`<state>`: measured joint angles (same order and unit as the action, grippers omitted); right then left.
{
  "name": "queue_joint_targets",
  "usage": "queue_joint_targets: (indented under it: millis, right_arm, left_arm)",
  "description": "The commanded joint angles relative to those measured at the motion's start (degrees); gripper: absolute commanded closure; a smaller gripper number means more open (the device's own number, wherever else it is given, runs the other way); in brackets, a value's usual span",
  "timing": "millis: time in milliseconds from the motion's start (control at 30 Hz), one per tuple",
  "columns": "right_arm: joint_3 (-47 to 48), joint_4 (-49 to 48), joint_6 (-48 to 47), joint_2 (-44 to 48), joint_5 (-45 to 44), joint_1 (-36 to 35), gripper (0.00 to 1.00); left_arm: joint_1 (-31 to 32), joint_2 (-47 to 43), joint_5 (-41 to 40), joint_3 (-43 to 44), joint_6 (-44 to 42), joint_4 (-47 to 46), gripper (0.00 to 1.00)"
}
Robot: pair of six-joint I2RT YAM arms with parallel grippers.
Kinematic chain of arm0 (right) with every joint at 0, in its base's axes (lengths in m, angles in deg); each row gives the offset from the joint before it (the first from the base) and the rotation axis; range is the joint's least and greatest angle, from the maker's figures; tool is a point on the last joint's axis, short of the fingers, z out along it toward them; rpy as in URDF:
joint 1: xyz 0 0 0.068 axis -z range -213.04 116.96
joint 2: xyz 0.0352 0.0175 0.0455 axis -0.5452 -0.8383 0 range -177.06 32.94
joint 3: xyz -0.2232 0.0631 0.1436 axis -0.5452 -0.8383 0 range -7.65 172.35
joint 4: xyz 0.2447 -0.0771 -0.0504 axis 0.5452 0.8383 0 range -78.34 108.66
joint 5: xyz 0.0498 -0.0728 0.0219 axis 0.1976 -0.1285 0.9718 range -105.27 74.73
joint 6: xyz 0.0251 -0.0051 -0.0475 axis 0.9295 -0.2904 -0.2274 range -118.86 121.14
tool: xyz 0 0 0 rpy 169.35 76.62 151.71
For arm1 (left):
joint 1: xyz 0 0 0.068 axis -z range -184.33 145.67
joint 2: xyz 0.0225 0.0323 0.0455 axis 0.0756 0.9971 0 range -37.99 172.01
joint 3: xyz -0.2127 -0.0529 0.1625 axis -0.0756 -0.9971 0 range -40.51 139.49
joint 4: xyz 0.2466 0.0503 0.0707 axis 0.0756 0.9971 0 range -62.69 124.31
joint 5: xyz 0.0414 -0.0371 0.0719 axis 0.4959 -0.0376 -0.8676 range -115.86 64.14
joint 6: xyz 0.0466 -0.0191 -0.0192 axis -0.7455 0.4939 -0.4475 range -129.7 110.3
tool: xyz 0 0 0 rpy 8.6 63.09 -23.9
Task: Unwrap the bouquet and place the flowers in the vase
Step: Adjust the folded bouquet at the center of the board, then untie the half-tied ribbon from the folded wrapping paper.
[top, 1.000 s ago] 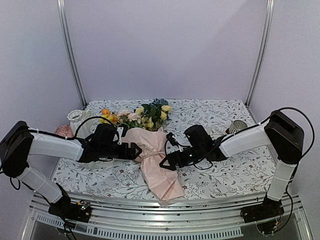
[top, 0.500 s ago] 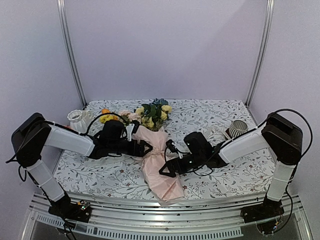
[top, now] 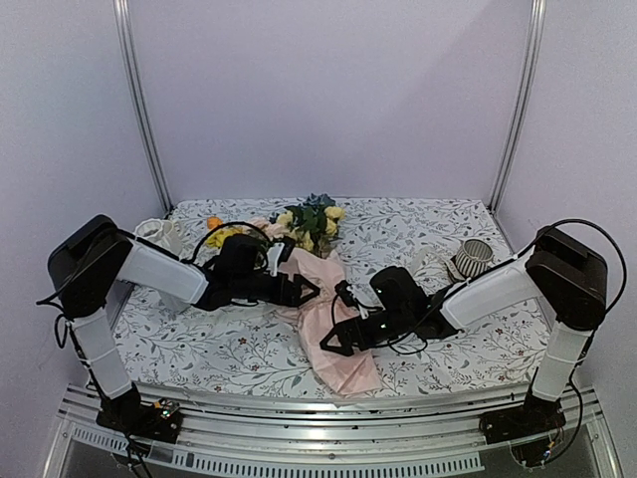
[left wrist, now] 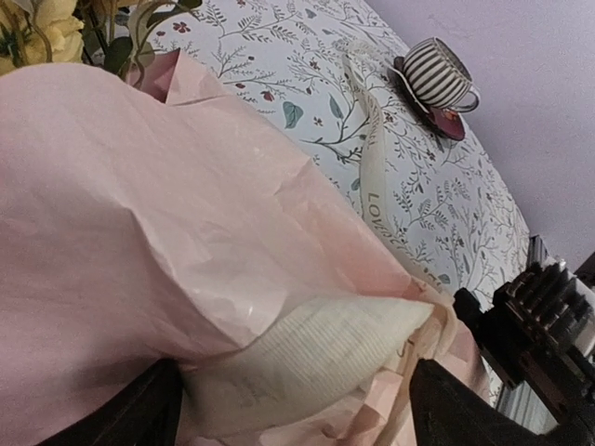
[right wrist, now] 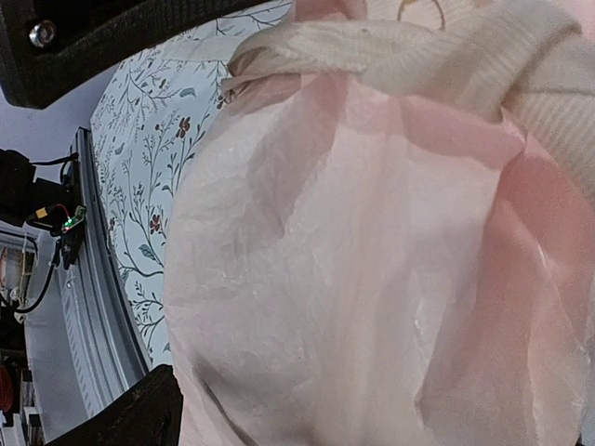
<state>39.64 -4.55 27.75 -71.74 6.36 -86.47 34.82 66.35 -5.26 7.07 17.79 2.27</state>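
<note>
The bouquet point(top: 333, 329) lies on the flowered table, its pale pink paper point(left wrist: 167, 214) tied with a cream ribbon point(left wrist: 316, 358). Its flowers point(top: 309, 224), yellow, cream and blue, point to the back. My left gripper point(left wrist: 297, 400) is open, its dark fingers point(left wrist: 139, 409) straddling a ribbon loop and the paper under it. From the right, my right gripper point(top: 334, 344) stands open against the lower paper; only one finger point(right wrist: 130, 418) shows beside the paper point(right wrist: 372, 279), with the ribbon knot point(right wrist: 418, 46) above. The white vase point(top: 154, 234) stands at the back left, partly behind the left arm.
A striped cup on a red saucer point(top: 472, 257) stands at the right, also in the left wrist view point(left wrist: 439, 79). A loose ribbon tail point(left wrist: 372, 177) runs toward it. Metal posts point(top: 139, 110) rise at the back corners. The front rail point(top: 328, 403) is just below the bouquet's end.
My left arm has swung right and its gripper has come onto the ribbon, jaws slightly narrower. The bouquet has shifted a little right. The right gripper has barely moved.
</note>
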Motion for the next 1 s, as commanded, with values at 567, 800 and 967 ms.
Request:
queue_joint_targets:
  millis: [567, 800, 967]
  right_arm:
    - [0.04, 4.36, -6.76, 10.08, -16.54, -1.84, 0.0]
    - [0.99, 8.57, -10.91, 13.55, -24.25, -1.63, 0.01]
    - [0.76, 8.41, -13.22, 17.18, -28.29, -1.42, 0.01]
  left_arm:
    - [0.52, -28.84, -13.87, -14.16, -1.97, 16.72, 0.11]
    - [0.59, -37.95, -15.91, -16.33, -2.36, 22.28, 0.11]
    - [0.73, -40.61, -16.17, -15.71, -3.36, 24.36, 0.11]
